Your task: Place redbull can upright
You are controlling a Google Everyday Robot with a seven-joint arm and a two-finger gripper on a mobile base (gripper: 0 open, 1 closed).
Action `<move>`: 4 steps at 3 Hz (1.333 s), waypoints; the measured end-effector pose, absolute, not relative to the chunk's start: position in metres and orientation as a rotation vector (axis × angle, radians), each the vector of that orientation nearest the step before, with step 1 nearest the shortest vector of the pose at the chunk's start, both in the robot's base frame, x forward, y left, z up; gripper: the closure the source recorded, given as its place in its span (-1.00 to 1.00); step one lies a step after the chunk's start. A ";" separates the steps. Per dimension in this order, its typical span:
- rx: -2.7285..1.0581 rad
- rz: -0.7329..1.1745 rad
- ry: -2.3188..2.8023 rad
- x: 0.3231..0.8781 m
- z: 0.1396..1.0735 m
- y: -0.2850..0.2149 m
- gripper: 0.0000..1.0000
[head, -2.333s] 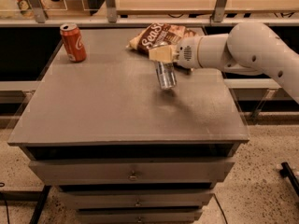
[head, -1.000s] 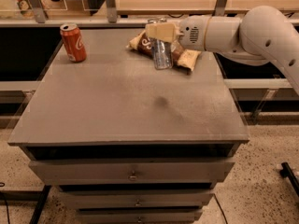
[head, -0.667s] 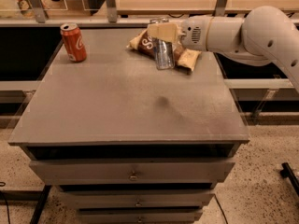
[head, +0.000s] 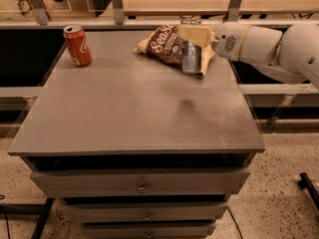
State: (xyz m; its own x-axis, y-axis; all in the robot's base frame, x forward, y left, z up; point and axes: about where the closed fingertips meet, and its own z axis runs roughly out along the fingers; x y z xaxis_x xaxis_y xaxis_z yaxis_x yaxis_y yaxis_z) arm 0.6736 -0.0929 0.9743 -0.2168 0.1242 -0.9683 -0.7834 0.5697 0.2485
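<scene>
The redbull can (head: 190,58) is a slim silver-grey can, held upright in the air over the back right part of the grey table (head: 134,113). My gripper (head: 192,36) comes in from the right on a white arm and is shut on the can's top end. The can hangs in front of a brown snack bag (head: 167,44), and its shadow falls on the table top well below it.
A red cola can (head: 77,45) stands upright at the table's back left corner. The snack bag lies at the back, right of centre. Drawers sit under the table top. A rail and shelf run behind the table.
The gripper has lifted the can and carried it back and right, from low over the table's middle right to above the snack bag. In the last second it has moved further right.
</scene>
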 end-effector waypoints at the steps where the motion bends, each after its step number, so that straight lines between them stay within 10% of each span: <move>1: -0.585 0.894 1.516 0.671 0.978 -0.114 1.00; 4: -0.647 0.877 1.389 0.626 0.990 -0.161 1.00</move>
